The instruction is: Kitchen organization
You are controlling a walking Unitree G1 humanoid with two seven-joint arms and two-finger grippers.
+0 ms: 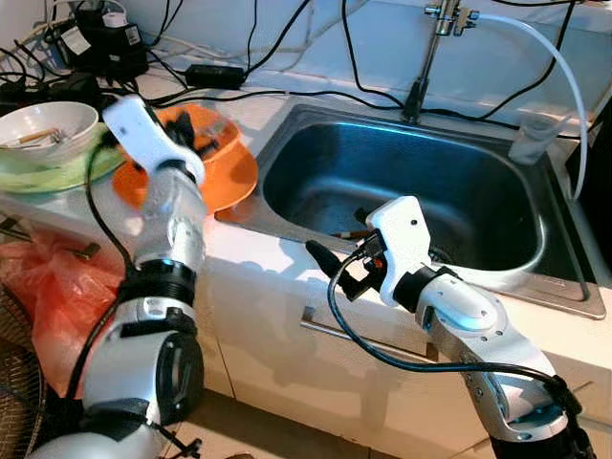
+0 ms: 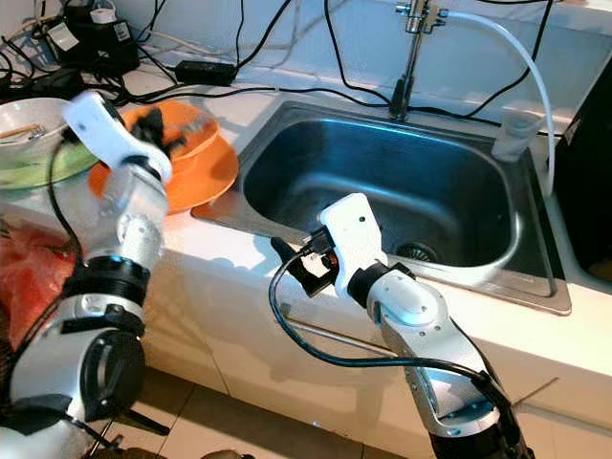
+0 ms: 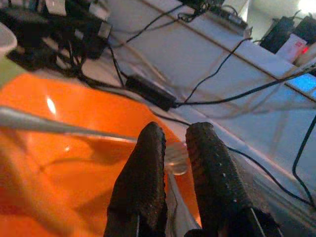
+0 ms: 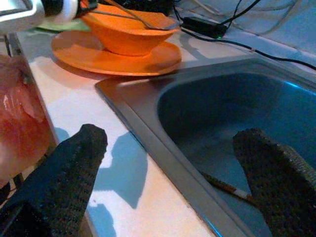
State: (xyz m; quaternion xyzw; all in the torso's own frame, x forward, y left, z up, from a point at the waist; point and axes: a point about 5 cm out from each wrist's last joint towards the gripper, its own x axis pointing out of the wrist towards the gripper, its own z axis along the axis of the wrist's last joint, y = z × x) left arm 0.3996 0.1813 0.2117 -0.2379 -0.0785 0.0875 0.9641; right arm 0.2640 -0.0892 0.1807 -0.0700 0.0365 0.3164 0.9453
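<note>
At the desk's front edge, the right end effector hangs released, its fingers spread wide, one over the white desk top and the other over the near left corner of the steel sink. A thin stick-like thing lies on the sink floor just below that corner. A red plastic bag hangs below the desk's front edge on the left.

Farther back, left of the sink, an orange plate sits on the desk with an orange bowl on it. The left end effector is over the bowl, its fingers nearly clenched on the handle end of a metal utensil that lies across the bowl.

Toward the desk's left edge a white bowl rests on a green plate. Black cables run along the back edge, and the tap with a white hose stands behind the sink.
</note>
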